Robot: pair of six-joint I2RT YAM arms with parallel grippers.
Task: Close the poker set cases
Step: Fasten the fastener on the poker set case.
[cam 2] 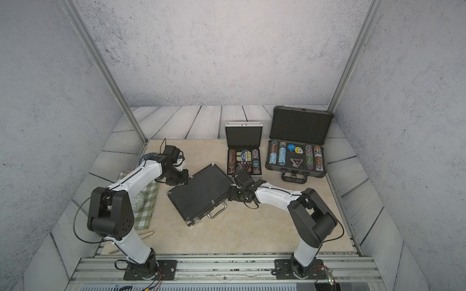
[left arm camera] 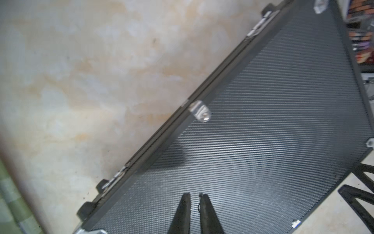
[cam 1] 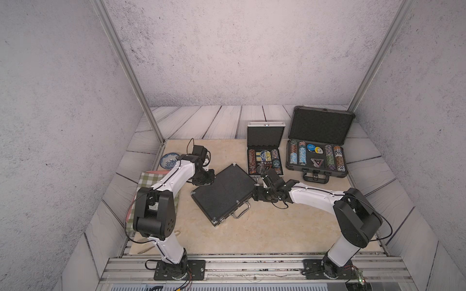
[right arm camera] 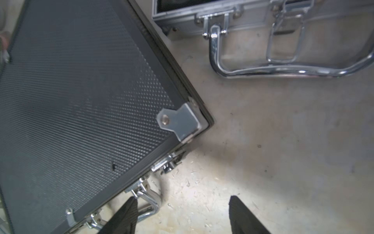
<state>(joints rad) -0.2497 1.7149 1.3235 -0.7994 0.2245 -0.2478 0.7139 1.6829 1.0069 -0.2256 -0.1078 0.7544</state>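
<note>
The black flat case lies shut at the middle of the mat, its chrome handle toward the front. Behind it the silver case stands open with chips inside. To its right the larger dark-grey case is open too, lid upright. My left gripper hovers shut over the black lid near its hinge edge, holding nothing. My right gripper is open at the black case's right corner, one finger over the handle.
A blue-and-white dish and a green checked cloth lie at the left edge under my left arm. The silver case's chrome handle lies flat on the mat close to the black case. Walls enclose three sides.
</note>
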